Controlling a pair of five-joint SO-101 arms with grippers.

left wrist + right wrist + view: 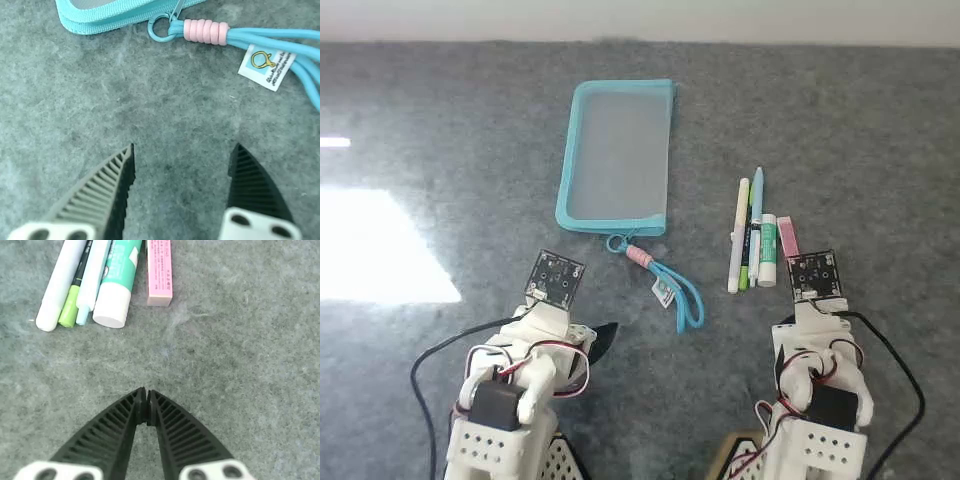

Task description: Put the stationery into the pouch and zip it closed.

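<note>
Pens [738,235] at three o'clock of the soft mesh pouch [616,155] look light and slick; pinch mid-barrel. Left gripper [184,150] spread apart, right gripper [147,391] pressed together.

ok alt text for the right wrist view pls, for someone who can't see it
The right hand, shut and empty, points across the grey table at a row of stationery lying side by side just ahead: a white pen, a green marker, a pale blue pen, a glue stick and a pink eraser.
</note>
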